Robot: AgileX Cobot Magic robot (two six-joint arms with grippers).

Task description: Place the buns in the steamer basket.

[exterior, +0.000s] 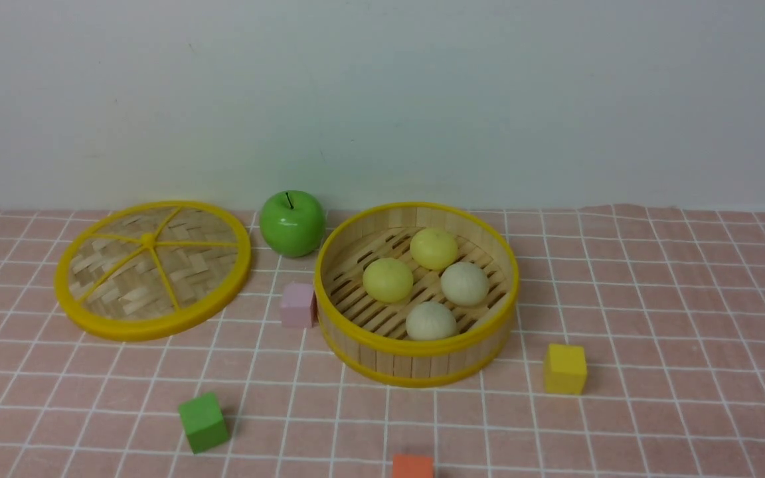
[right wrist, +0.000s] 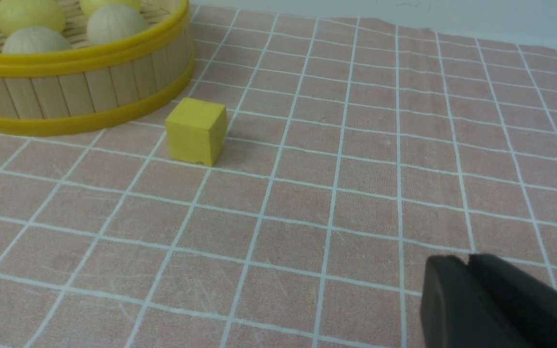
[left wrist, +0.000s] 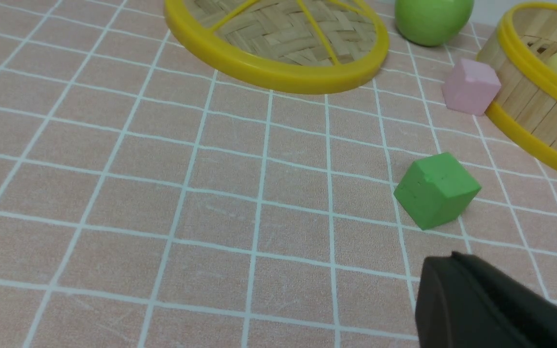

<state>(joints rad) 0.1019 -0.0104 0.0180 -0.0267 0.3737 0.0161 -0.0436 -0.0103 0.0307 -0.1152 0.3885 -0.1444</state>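
On the pink checked cloth (exterior: 655,299), a little right of the middle, the steamer basket (exterior: 416,362) stands upright with all four buns lying on its slatted floor: two pale yellow buns (exterior: 388,279) toward the back and left, two off-white buns (exterior: 464,283) toward the front and right, packed close together. No bun is left on the cloth, so the job looks finished to me.

Neither arm shows in the front view. The left gripper (left wrist: 457,263) appears only in its own wrist view as a dark tip low over the cloth near the green cube (left wrist: 437,195), jaws pressed together and holding nothing. The right gripper (right wrist: 467,265) hangs over bare cloth, well apart from the yellow cube (right wrist: 196,130); a thin slit shows between its jaws (whether it is parting or simply resting that way, I cannot tell), and nothing sits in it.

What could still go wrong is small. The pink cube (exterior: 298,304) sits right against the basket's left wall, and the apple (exterior: 291,223) and the woven lid (exterior: 152,269) lie close by. An arm sweeping low on its way home could nudge a cube into the basket or jolt the wall, and round buns would roll about.
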